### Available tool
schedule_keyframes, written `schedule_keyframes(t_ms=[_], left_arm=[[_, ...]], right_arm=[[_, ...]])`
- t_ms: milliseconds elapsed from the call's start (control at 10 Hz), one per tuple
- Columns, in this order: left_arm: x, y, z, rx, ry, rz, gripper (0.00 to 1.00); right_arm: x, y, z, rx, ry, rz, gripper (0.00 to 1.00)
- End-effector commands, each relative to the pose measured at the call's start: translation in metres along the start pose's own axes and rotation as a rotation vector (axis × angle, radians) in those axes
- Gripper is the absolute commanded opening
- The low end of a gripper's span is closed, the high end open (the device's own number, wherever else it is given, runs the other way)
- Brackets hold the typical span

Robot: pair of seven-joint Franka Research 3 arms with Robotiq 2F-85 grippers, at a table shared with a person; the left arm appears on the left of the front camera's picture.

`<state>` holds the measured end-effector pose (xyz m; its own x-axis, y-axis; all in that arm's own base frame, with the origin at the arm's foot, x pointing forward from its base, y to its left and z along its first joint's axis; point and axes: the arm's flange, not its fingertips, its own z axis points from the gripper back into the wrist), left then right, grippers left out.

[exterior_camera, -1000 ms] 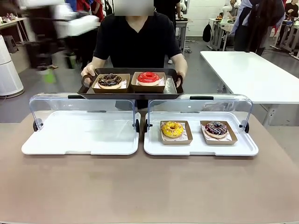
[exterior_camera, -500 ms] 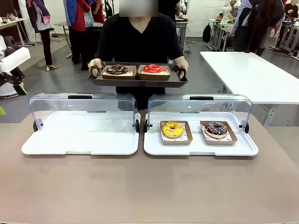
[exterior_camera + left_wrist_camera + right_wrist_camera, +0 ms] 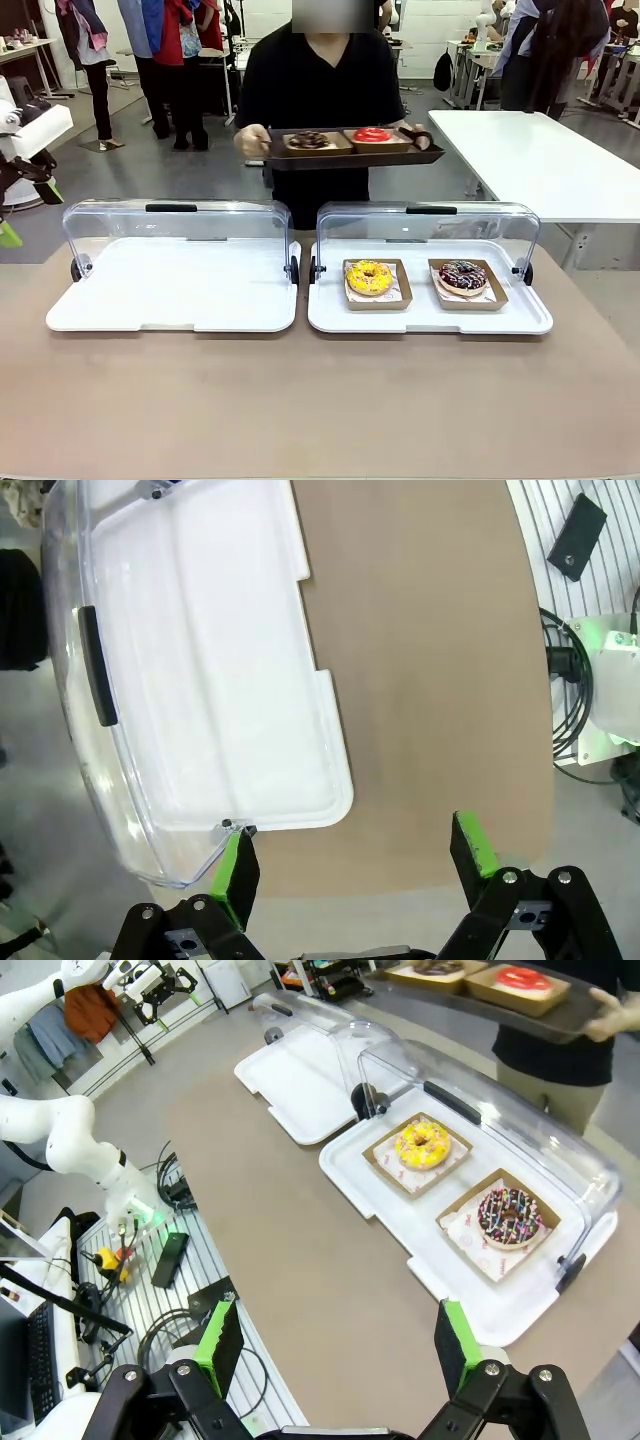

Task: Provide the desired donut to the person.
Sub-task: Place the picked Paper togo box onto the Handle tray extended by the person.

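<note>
Yellow-iced donut [image 3: 369, 276] and dark sprinkled donut [image 3: 463, 274] sit in the right white lidded tray [image 3: 430, 318]; left white tray [image 3: 170, 300] holds nothing. The person [image 3: 325, 90] has carried the dark tray [image 3: 350, 155] farther back. Both my grippers [image 3: 355, 865] [image 3: 335, 1340] stand wide.

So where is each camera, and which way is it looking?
Front: low between the arms, looking across the table at the person holding a tray.
Left wrist: above the table edge, looking down; open left claw.
Right wrist: high up, looking down; open right claw.
Front and right wrist share the yellow donut.
</note>
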<state>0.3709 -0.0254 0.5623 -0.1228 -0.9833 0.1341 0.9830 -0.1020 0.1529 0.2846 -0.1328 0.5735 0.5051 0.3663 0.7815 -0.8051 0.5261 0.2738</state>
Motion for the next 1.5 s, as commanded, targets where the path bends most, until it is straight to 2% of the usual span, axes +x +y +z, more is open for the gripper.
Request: schedule_keyframes(t_ms=[0, 300, 400, 500, 600, 700, 900, 1100, 1400], left_arm=[[-0.002, -0.002, 0.001, -0.001, -0.002, -0.009, 1.00], [0.000, 0.000, 0.000, 0.000, 0.000, 0.000, 1.00], [-0.022, 0.023, 0.018, 0.030, -0.267, 0.077, 1.00], [-0.052, 0.035, 0.028, 0.019, -0.491, 0.129, 1.00], [-0.084, 0.028, 0.028, -0.024, -0.685, 0.145, 1.00], [-0.111, 0.019, 0.025, -0.056, -0.808, 0.164, 1.00], [-0.154, 0.011, 0.023, -0.089, -0.933, 0.229, 1.00], [-0.200, -0.019, 0.011, -0.081, -1.060, 0.293, 1.00], [-0.241, -0.038, 0.000, -0.036, -1.086, 0.386, 1.00]], right_arm=[[0.002, -0.002, -0.001, 0.018, -0.028, 0.018, 1.00], [0.002, -0.002, -0.001, 0.018, -0.028, 0.018, 1.00], [0.002, -0.002, -0.001, 0.018, -0.028, 0.018, 1.00], [0.002, -0.002, -0.001, 0.018, -0.028, 0.018, 1.00], [0.002, -0.002, -0.001, 0.018, -0.028, 0.018, 1.00], [0.002, -0.002, -0.001, 0.018, -0.028, 0.018, 1.00], [0.002, -0.002, -0.001, 0.018, -0.028, 0.018, 1.00], [0.002, -0.002, -0.001, 0.018, -0.028, 0.018, 1.00], [0.002, -0.002, -0.001, 0.018, -0.028, 0.018, 1.00]])
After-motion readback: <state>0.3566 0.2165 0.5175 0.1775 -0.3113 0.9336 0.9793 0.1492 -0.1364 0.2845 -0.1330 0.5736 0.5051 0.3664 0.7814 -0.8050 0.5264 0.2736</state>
